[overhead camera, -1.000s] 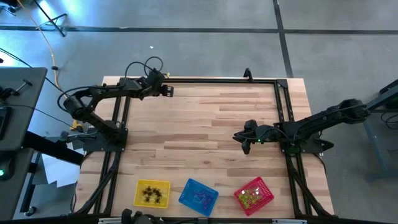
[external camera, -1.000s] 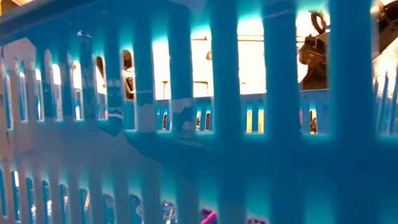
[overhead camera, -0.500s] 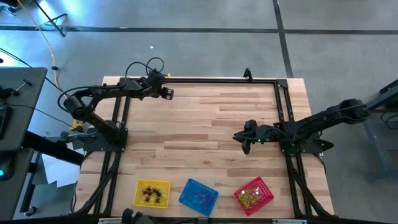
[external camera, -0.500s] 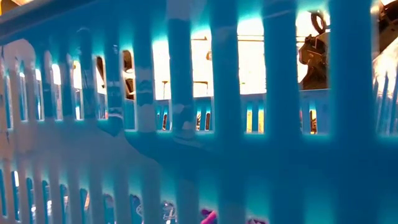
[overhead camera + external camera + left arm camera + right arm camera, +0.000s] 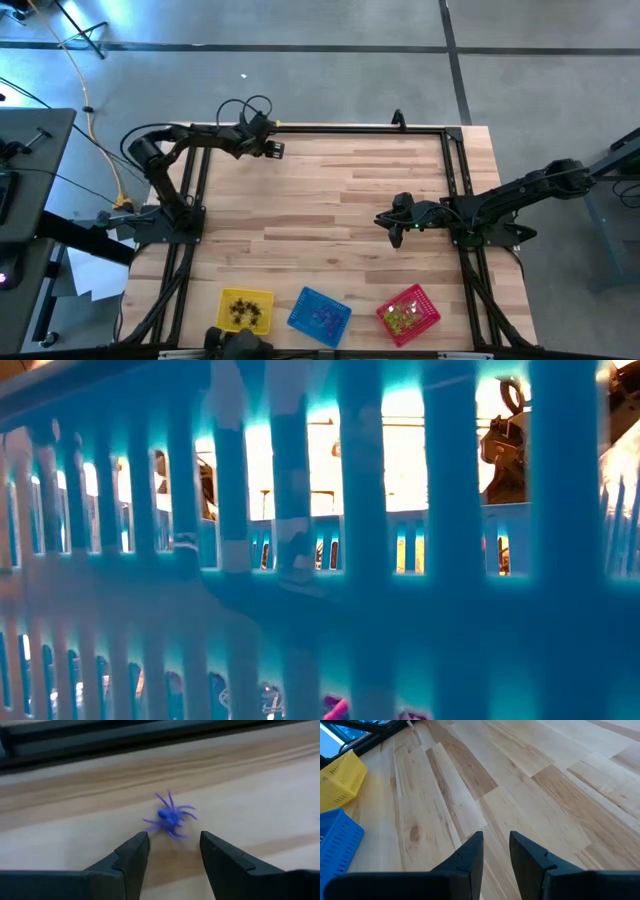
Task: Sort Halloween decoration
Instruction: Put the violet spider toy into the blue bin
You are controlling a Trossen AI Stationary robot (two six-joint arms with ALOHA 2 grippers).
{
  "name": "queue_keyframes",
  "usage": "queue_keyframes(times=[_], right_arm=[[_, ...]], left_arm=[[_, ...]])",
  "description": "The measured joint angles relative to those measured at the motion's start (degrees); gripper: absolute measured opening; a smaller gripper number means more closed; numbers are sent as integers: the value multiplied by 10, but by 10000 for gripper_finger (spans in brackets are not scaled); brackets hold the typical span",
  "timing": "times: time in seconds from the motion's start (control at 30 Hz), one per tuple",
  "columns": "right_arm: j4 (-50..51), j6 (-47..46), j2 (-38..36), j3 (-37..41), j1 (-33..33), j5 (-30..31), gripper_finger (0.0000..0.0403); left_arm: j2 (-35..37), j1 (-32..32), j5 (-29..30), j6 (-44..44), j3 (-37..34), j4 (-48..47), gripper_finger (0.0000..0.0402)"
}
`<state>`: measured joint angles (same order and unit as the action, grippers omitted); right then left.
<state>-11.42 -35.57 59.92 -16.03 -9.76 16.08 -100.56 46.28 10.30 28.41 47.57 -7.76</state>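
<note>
A tiny purple spider trinket lies on the wooden table near its far left corner, just ahead of my left gripper, which is open with a finger on either side and not touching it. My left gripper sits low by the far rail. My right gripper is open and empty over the table's right middle; it also shows in its wrist view. Black trinkets lie in the yellow basket, purple ones in the blue basket, yellow-green ones in the red basket.
The three mesh baskets stand in a row along the near edge. The blue basket's wall fills the low view. A black frame rail runs along the far edge and down both sides. Bare wood lies between the arms.
My left gripper has gone a little toward the table's right along the far rail, and the arm behind it has folded up higher. The right arm has kept still.
</note>
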Motion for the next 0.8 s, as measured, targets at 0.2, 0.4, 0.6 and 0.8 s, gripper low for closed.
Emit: queue_keyframes(times=[0.2,0.4,0.6,0.8], right_arm=[[0,0,0,0,0,0,91],[0,0,0,0,0,0,91],[0,0,0,0,0,0,91],[0,0,0,0,0,0,91]], left_arm=[[-25,0,16,0,34,-25,170],[-26,0,16,-2,37,-25,162],[-26,1,18,-1,37,-33,89],[-27,1,19,-7,37,-41,6]])
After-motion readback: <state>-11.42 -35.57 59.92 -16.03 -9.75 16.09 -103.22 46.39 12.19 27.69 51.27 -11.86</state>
